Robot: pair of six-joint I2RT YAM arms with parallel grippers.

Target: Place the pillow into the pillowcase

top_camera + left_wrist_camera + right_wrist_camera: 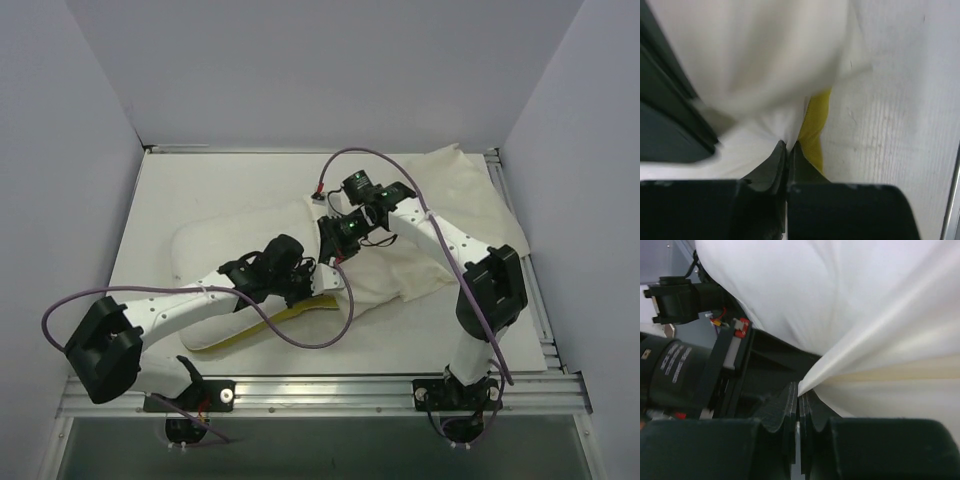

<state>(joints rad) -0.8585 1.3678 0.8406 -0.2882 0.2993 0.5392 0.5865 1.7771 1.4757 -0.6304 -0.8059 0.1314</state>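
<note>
The plump white pillow [225, 245] lies on the table's left middle, its yellow band [290, 318] along the near edge. The cream pillowcase [455, 190] lies wrinkled at the right, reaching the pillow's right end. My left gripper [310, 285] is shut on the pillow's white cloth [765, 60] right beside the yellow band [815, 125]; its jaws [788, 145] meet with fabric between them. My right gripper [335, 235] is shut on a thin fold of the pillowcase [890, 365], the cloth pinched at its tips [801, 387]. The white pillow [805, 290] bulges just beyond.
The white table [200, 190] has metal rails at its near and right edges [530, 290]. Grey walls close the back and sides. The left arm's wrist [680, 365] sits close beside my right gripper. A purple cable [330, 330] loops over the pillow.
</note>
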